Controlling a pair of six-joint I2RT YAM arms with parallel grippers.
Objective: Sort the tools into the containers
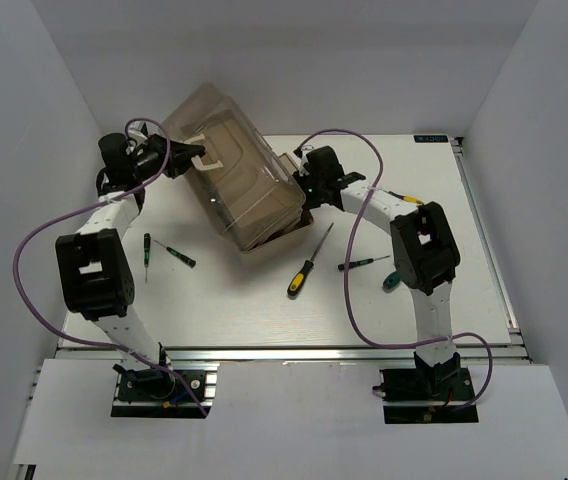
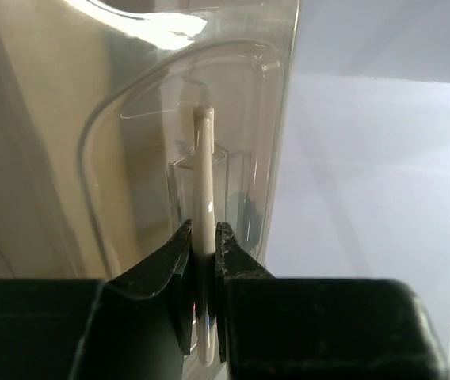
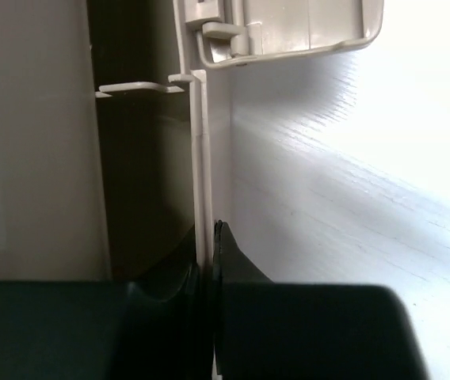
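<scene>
While both arms are engaged on the box, no tool is seen in any container.

Top external view: the beige plastic toolbox (image 1: 269, 235) sits skewed at the far middle of the white table (image 1: 244, 315), with its translucent brown lid (image 1: 229, 175) over it (compartments not visible). The left gripper (image 1: 190, 158) is at the lid's thin beige handle (image 1: 207, 157), and the right gripper (image 1: 305, 188) is at the box's right edge.

- **Left of the box:** a short dark green-marked driver (image 1: 146, 250) and a green-and-black-handled screwdriver (image 1: 177, 254) lie loose.
- **Just before its near corner:** a yellow-and-black-handled screwdriver (image 1: 303, 272).
- **By the right arm:** a second green-handled screwdriver (image 1: 364, 263) and a green-handled tool (image 1: 390, 280), partly hidden.

Judgement: sorting has not begun, and opening the box is the step in hand.

The near table is open. The white side walls stand close, and the left gripper is near the back left corner. The box's near corner is close to the yellow screwdriver's shaft.

Left wrist view: the fingers (image 2: 162, 273) are pinched narrow on the beige handle, with the lid directly behind.

Right wrist view: the fingers (image 3: 241, 265) are closed on the box's thin beige wall. Bare table lies to the right of it.
</scene>
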